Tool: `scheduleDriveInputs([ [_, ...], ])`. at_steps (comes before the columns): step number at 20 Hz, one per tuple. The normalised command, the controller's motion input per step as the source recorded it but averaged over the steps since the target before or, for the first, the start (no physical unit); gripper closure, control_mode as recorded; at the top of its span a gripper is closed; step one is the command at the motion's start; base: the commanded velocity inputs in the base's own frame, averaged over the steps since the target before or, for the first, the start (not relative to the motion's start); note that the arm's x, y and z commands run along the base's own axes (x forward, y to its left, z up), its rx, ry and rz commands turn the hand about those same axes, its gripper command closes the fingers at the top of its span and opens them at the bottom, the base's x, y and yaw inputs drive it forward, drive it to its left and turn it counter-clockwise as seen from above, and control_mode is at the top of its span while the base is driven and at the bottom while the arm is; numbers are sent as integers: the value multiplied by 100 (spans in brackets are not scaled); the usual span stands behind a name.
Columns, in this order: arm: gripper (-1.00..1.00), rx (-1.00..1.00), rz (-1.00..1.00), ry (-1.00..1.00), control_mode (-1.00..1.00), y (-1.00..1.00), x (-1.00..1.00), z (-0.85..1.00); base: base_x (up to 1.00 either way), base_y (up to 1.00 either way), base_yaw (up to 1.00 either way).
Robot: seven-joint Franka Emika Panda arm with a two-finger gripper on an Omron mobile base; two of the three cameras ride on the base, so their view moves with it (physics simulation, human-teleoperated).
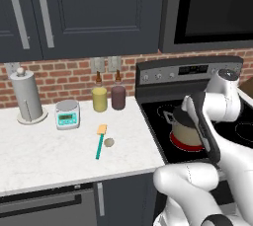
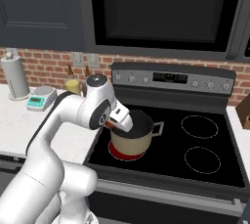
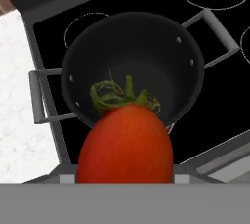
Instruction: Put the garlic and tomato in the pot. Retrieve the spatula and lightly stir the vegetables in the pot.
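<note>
- I read the gripper (image 2: 110, 124) as closed on the tomato (image 3: 125, 142): in the hand view the red fruit sits between the fingers with its green stem pointing toward the pot (image 3: 132, 56) below.
- In the hand view I see the pot's dark interior directly beyond the tomato, with nothing lying in it.
- The pot (image 2: 131, 140) stands on the front-left burner of the stove (image 2: 205, 169), and that burner glows red under it; I see the gripper hanging over the pot's left rim in the right base view.
- In the left base view the arm covers the right part of the pot (image 1: 183, 130); I can make out its beige wall and one silver handle.
- The garlic (image 1: 109, 142) lies on the white counter (image 1: 49, 156), just right of the spatula (image 1: 100, 141).
- The spatula lies flat, its yellow blade toward the brick wall and its teal handle toward the counter's front edge.
- Behind them I note a kitchen scale (image 1: 67, 114), a yellow bottle (image 1: 99, 98) and a maroon bottle (image 1: 118, 95) side by side, and a paper towel holder (image 1: 27, 96) at the far left.
</note>
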Motion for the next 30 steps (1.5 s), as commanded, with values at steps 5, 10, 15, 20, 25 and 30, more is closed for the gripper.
scheduleDriveInputs([
  [5, 100, 0, 2, 14, -100, -20, 54, -25, 0, 0, 0],
  [10, 100, 0, 4, 9, -100, -17, 35, -32, 0, 0, 0],
  [15, 100, 0, 7, 1, -100, -9, 5, -51, 0, 0, 0],
  [20, 100, 0, 9, 0, -100, -1, 0, -55, 0, 0, 0],
  [25, 100, 0, 8, -2, -100, -1, 0, -25, 0, 0, 0],
  [30, -100, 0, 2, -1, -100, 0, 0, 0, 0, 0, 0],
])
